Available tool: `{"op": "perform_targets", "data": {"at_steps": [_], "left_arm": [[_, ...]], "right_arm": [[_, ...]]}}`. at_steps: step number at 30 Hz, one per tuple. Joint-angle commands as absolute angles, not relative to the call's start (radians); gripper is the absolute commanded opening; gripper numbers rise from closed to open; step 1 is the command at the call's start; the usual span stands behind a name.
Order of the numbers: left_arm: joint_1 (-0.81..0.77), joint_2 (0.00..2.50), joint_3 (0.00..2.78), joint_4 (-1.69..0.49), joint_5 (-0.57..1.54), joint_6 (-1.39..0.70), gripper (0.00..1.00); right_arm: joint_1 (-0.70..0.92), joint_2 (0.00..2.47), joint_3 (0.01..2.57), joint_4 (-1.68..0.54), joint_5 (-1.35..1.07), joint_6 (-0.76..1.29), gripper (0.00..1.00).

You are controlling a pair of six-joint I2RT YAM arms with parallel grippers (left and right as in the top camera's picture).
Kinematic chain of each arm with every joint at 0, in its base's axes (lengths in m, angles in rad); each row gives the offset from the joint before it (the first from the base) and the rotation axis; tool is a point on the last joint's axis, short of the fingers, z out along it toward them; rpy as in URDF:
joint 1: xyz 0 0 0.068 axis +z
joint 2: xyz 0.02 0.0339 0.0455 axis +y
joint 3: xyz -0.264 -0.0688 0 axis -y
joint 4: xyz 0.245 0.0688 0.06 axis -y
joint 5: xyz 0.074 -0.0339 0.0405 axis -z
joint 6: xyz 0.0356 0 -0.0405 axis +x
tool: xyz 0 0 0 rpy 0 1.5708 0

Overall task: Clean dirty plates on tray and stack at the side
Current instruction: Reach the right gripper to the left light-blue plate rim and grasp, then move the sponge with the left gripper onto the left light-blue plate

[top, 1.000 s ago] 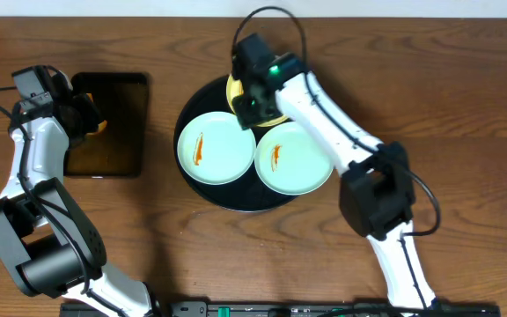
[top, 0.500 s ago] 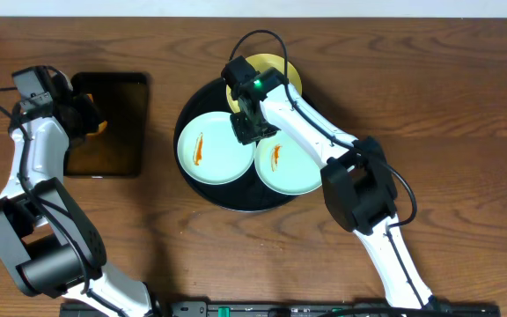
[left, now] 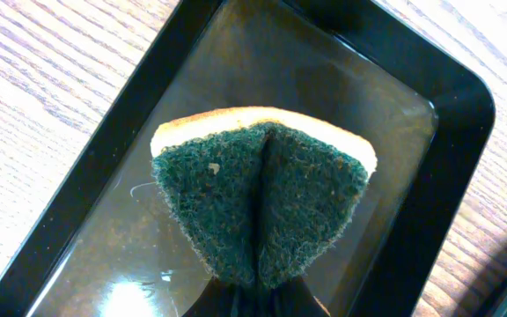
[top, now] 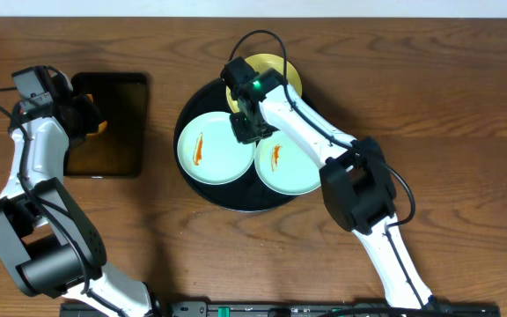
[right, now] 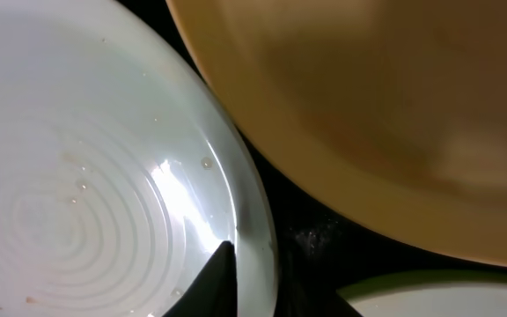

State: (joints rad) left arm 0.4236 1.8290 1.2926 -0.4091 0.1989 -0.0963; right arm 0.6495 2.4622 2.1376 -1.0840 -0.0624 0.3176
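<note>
Overhead, then wrists: sponge gripped at the left, right arm down among the plates

Overhead view: the round black tray [top: 245, 199] sat mid-counter [top: 465, 106] and carried all three plates. A mint plate [top: 216, 148] lay on its left and another [top: 293, 163] on its right, each with an orange smear. A yellow plate [top: 282, 72] lay at the far side, partly hidden by the right arm. The right jaws hung low where the three plates met; I could not tell whether they were apart. The left jaws sat over the rectangular tray [top: 113, 154] at the left.

Left wrist view: the left jaws were clamped on a folded green-and-yellow sponge [left: 262, 202], over the brownish liquid [left: 324, 79] in that tray.

Right wrist view: one dark fingertip [right: 221, 283] lay over the rim of the left mint plate, near the yellow plate, with black tray showing between them.
</note>
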Motion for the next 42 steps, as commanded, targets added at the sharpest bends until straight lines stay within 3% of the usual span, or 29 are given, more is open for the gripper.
{"op": "perform_targets", "data": {"at_steps": [1,5,24,34,39,42], "left_arm": [[0.426,1.816,1.317,-0.410,0.193,-0.086,0.07],[0.426,1.816,1.317,-0.410,0.193,-0.086,0.07],[0.426,1.653,1.322,-0.381,0.276,-0.086,0.07],[0.426,1.707,1.312,-0.425,0.297,-0.072,0.07],[0.426,1.661,1.335,-0.413,0.547,-0.090,0.07],[0.424,1.571,1.344,-0.411,0.595,-0.207,0.07]], "right_arm": [[0.663,2.490,2.145,-1.085,-0.054,0.325,0.13],[0.664,2.490,2.144,-1.083,-0.054,0.326,0.07],[0.673,2.506,2.103,-1.012,-0.053,0.325,0.04],[0.673,2.506,2.083,-1.002,-0.053,0.325,0.01],[0.673,2.506,2.083,-1.005,-0.053,0.325,0.01],[0.670,2.506,2.083,-1.005,-0.053,0.325,0.01]]}}
